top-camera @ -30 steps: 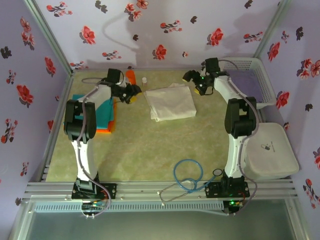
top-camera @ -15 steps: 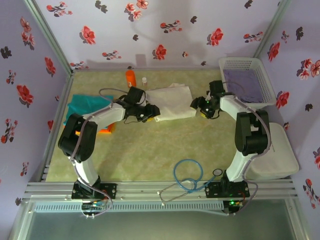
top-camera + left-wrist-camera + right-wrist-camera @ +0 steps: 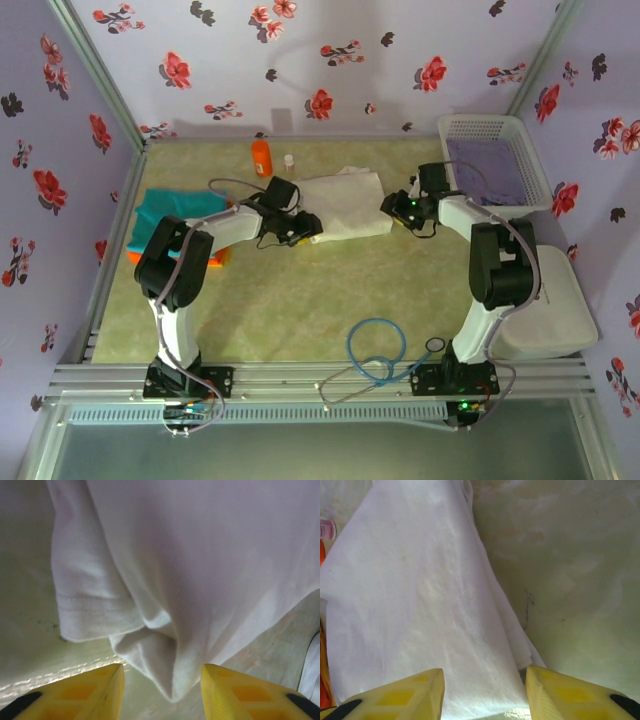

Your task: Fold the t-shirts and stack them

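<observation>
Arms have just swung down to the folded white cotton t-shirt [image 3: 345, 200] lying left of the white mesh basket [image 3: 478, 121], with the right gripper [image 3: 400, 210] at its basket-side edge and the left gripper [image 3: 303, 230] at its far corner, fingers apart astride the cloth, probably ready to grasp for another fold.

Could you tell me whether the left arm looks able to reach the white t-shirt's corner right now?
Probably yes: the left gripper sits with its open jaws either side of a corner of the white t-shirt, and nothing lies between them.

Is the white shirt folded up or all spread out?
Folded up. The white t-shirt lies as a small squarish bundle, cloth layers doubled over at its corner, a hemmed flap sticking out beside it.
</observation>
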You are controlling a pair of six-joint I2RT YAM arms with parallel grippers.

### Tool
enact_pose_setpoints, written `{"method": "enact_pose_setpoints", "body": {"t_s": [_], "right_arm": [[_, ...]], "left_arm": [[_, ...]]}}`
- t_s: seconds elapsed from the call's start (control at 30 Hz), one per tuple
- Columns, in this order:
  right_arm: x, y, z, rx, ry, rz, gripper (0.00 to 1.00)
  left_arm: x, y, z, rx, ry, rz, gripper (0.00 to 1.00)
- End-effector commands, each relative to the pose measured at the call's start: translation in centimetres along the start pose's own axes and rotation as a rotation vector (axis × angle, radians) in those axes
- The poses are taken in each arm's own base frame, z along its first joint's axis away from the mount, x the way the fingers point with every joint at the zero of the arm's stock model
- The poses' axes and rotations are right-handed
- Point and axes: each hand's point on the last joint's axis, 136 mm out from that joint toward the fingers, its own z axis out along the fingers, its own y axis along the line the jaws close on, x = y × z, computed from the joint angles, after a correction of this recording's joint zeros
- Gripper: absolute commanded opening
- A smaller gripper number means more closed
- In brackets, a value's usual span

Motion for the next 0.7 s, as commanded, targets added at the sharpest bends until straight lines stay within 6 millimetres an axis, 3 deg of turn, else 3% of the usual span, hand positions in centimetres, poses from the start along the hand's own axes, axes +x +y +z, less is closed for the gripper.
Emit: {"method": "enact_pose_setpoints", "body": {"t_s": [0.0,0.17,0.4,0.5,0.67], "right_arm": [[-0.4,0.0,1.1,-0.025,0.002,-0.02,0.39],[0.3,-0.5,1.5,-0.019,0.026,-0.017,0.28],[1.5,-0.7,0.8,-0.021,0.043,-0.004,0.07],[1.9,-0.8,0.5,-0.018,0.051,0.008,0.0],[3.6,-0.5,-0.3,0.0,0.094,0.019,0.0]], "left_arm": [[-1.2,-0.7,0.8,0.01,-0.026,0.038,0.41],[-1.2,-0.4,1.3,-0.007,-0.013,0.042,0.26],[-1.0,0.3,-0.5,-0.066,0.004,0.077,0.05],[-0.6,1.2,-1.4,-0.096,0.03,0.089,0.0],[1.4,2.2,-2.8,-0.139,0.104,0.137,0.0]]}}
